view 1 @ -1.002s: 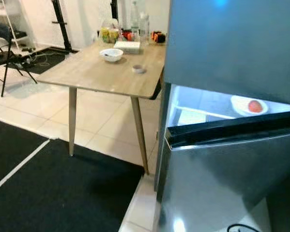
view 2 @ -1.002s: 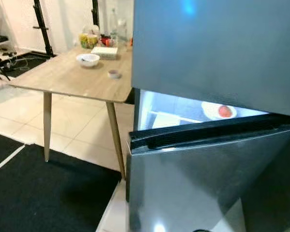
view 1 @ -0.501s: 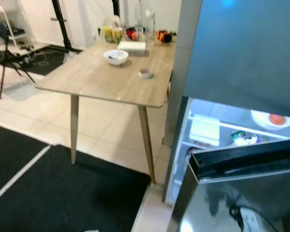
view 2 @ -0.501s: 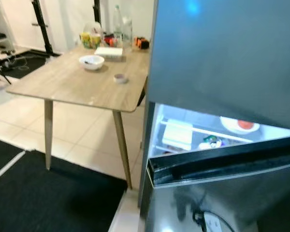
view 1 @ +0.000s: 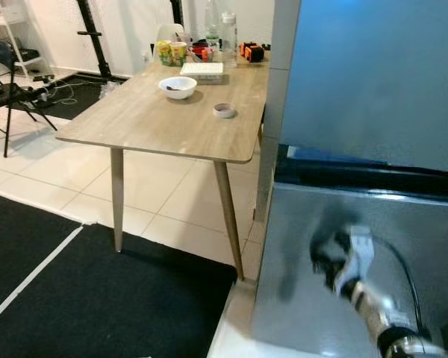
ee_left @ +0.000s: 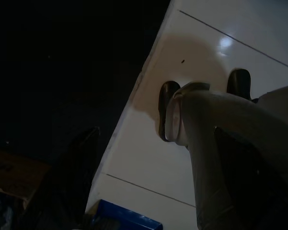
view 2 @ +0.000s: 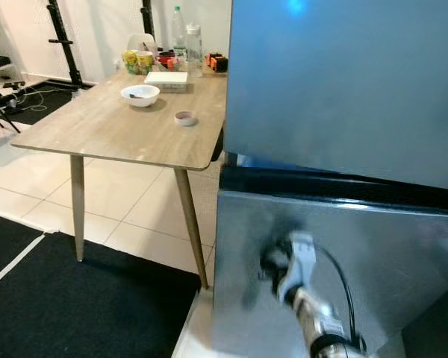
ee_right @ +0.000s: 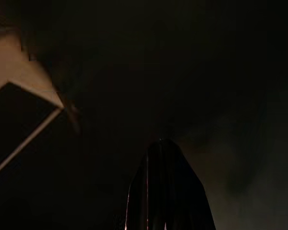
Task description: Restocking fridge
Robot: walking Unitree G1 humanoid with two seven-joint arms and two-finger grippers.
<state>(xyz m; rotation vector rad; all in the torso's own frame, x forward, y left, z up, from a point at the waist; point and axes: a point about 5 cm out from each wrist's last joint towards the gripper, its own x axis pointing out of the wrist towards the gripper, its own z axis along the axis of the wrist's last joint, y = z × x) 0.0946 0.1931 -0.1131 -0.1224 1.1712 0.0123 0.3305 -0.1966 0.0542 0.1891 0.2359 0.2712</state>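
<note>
The fridge stands at the right, with a blue-grey upper door (view 1: 373, 74) and a silver lower door (view 2: 403, 253). The lower door sits almost flush, and a dark gap (view 1: 358, 175) runs along its top. My right gripper (view 1: 334, 257) is blurred and presses against the lower door's front, with its silver arm coming up from the bottom right. In the dark right wrist view its fingers (ee_right: 168, 196) read as one black shape. The left arm hangs idle; its left gripper (ee_left: 158, 191) is spread above white floor tiles.
A wooden table (view 1: 149, 123) stands left of the fridge with a white bowl (view 1: 177, 86), a roll of tape, a white box (view 1: 201, 71), bottles (view 1: 228, 30) and jars. A black mat (view 1: 97, 298) covers the floor in front. A folding chair (view 1: 4, 71) is at the far left.
The lower fridge door has swung from ajar to almost closed, hiding the lit shelves and the plate with red fruit. My right arm has come into view against the door. The camera shifted.
</note>
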